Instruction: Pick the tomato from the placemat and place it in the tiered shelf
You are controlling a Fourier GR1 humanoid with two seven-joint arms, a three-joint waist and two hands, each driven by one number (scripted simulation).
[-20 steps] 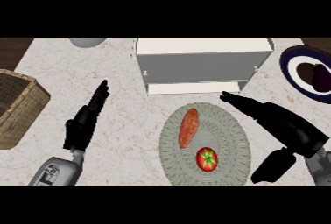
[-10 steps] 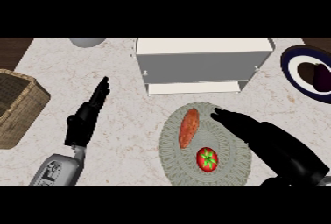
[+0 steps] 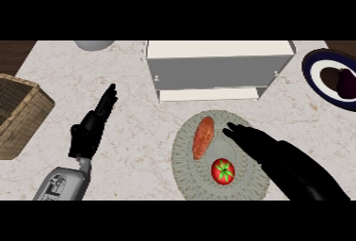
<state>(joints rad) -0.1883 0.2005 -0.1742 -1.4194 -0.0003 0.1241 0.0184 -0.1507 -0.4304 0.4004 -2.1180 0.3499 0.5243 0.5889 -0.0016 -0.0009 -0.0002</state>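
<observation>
Right hand: black, over right part of placemat, fingers extended and together, pointing far-left, holding nothing; fingertips just right of far end of orange vegetable, tomato near-left of palm, uncovered. Judged as poised above mat ahead of a grasp; tomato not yet taken.

Left hand: black, on grey forearm, left of centre on counter, fingers straight, pointing far; resting, well apart from all task items, presumably kept clear of working side.

Head view, contents:
- Tomato: red, green stem cap upward, on near part of placemat, just near-right of orange vegetable; seemingly apart from it.
- Orange vegetable: elongated, lying lengthwise on far-left part of same mat; likely obstacle to any approach from left, hence approach from right.
- Placemat: round, grey-green, woven, right of centre, just near of shelf.
- Tiered shelf: white, far centre, open front facing near, lower tier projecting forward; destination, holding nothing visible.
- Wicker basket: left edge, partly out of view.
- Dark-rimmed plate: far right, carrying dark item, identity unclear.
- Grey round object: far left, cut by edge.
</observation>
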